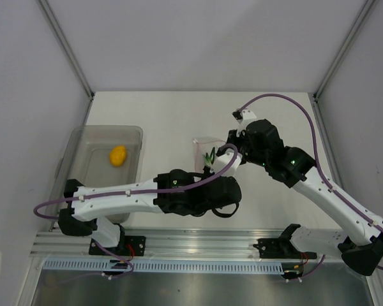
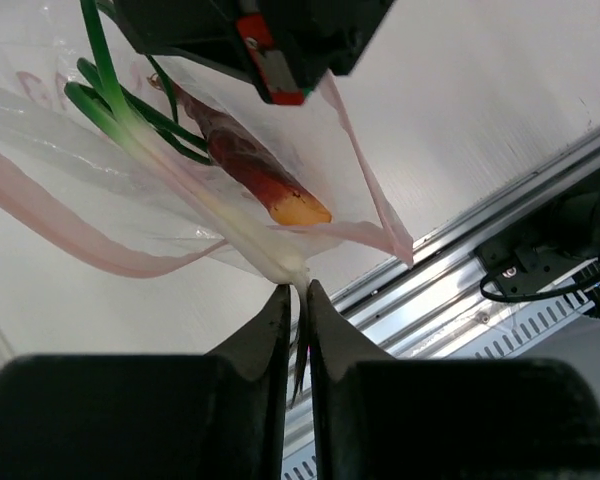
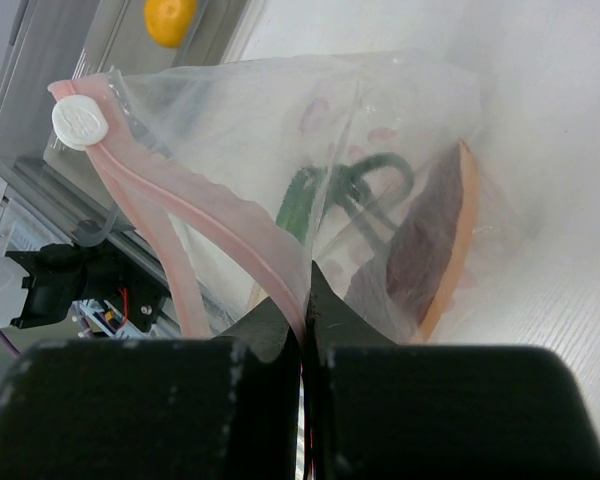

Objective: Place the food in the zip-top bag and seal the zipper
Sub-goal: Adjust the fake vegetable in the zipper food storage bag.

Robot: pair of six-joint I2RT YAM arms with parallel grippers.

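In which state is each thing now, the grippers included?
bag: held up, mouth open
zipper: unsealed, pinched by right gripper
red piece: inside bag
stems: partly in bag, white end at left gripper
lemon: in bin, outside bag
right gripper: shut on zipper
left gripper: nearly closed, grip unclear

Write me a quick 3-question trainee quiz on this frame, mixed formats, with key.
1. True or false: the lemon is already inside the zip-top bag.
2. What does the right hand pinch? A the zipper; B the lemon; C nothing.
3. Name one food seen inside the bag.
Key: 1 false, it lies in the grey bin. 2 A. 3 the dark red-orange piece or the green stems.
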